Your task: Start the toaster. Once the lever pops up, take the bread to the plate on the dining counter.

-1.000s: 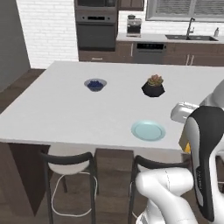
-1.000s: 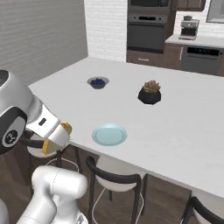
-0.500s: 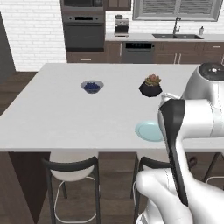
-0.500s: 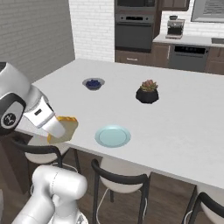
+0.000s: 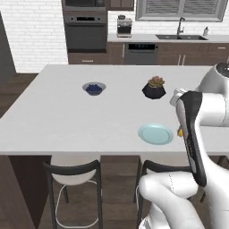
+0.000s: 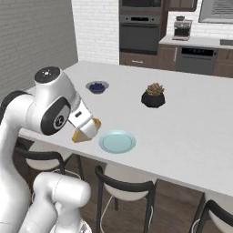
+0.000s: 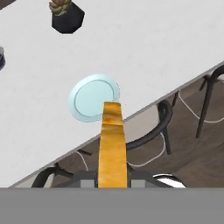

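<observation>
My gripper (image 6: pixel 84 127) is shut on the bread (image 6: pixel 87 132), a tan slice with a golden crust. It hangs over the near edge of the dining counter (image 6: pixel 191 123), just left of the pale teal plate (image 6: pixel 117 141). In the hand view the bread (image 7: pixel 112 144) shows edge-on, with its far end reaching the near rim of the plate (image 7: pixel 94 97). The left base view shows the plate (image 5: pixel 155 134) beside my forearm, with a sliver of the bread (image 5: pixel 180 132) peeking out. The toaster and the lever are out of view.
A small grey bowl of berries (image 5: pixel 94 88) and a potted succulent in a black pot (image 5: pixel 154 88) stand farther back on the counter (image 5: pixel 67 116). Dark stools (image 5: pixel 74 179) sit under its near edge. An oven wall and a sink run lie beyond.
The arm has swung the bread from beside the robot's body out over the counter's near edge, close to the plate. The base views have shifted a little.
</observation>
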Controlling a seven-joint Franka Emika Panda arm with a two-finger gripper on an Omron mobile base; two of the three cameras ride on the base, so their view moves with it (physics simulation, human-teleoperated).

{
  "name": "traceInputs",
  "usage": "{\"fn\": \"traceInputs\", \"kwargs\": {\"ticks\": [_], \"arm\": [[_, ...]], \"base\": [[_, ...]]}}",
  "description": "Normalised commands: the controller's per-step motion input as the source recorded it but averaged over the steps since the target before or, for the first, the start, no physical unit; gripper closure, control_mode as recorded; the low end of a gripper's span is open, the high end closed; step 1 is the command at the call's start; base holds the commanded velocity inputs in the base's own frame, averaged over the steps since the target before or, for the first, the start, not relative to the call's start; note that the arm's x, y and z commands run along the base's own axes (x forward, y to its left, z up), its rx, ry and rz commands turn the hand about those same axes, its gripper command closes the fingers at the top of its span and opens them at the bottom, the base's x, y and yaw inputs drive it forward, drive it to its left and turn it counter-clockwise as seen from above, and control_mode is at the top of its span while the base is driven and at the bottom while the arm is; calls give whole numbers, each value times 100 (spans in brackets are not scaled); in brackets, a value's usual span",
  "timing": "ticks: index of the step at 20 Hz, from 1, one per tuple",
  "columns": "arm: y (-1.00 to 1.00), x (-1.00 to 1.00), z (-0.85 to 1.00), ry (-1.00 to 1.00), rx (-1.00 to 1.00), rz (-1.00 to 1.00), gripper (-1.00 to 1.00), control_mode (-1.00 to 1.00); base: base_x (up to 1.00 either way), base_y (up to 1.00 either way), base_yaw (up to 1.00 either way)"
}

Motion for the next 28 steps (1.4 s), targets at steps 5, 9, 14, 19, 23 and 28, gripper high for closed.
{"fn": "traceInputs", "kwargs": {"ticks": [5, 9, 14, 19, 23, 28], "arm": [[-47, 44, -48, -7, 16, 24, 100, -100], [-23, 35, -35, -10, 17, 23, 100, -100], [-2, 54, -24, -8, 16, 14, 100, -100], [-1, 66, -43, -1, 9, 4, 100, -100], [-18, 52, -59, 0, 2, 0, 100, -100], [-20, 43, -52, 0, 0, 0, 100, -100]], "base": [[0, 0, 0], [0, 0, 0], [0, 0, 0], [0, 0, 0], [0, 0, 0], [0, 0, 0]]}}
